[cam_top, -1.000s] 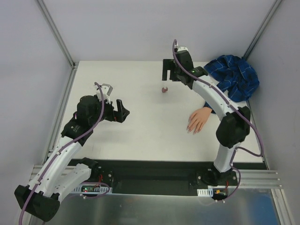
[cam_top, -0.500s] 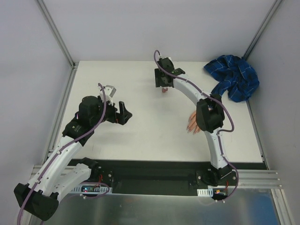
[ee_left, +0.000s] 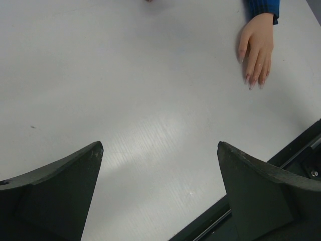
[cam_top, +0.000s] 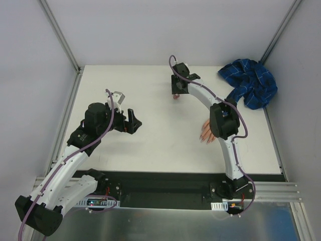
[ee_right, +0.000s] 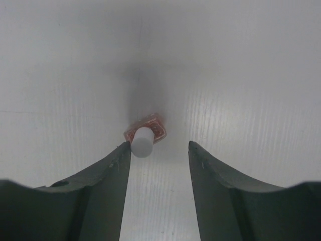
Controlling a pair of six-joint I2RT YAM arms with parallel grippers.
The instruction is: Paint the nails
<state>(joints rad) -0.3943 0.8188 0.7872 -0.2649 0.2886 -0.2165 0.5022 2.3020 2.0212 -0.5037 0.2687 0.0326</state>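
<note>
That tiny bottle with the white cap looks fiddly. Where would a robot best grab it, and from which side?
Likely by the white cap, coming straight down from above. The bottle stands upright, so the cap sticks up as a narrow round knob with bare table on either side. The right gripper hangs over it, jaws apart, the cap close to one finger.

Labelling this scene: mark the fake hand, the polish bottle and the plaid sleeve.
fake hand [ee_left: 258, 40]: left wrist view, back of hand.
polish bottle [ee_right: 142, 142]: right wrist view, white cap.
plaid sleeve [cam_top: 251, 83]: top external view, bunched middle.
</note>
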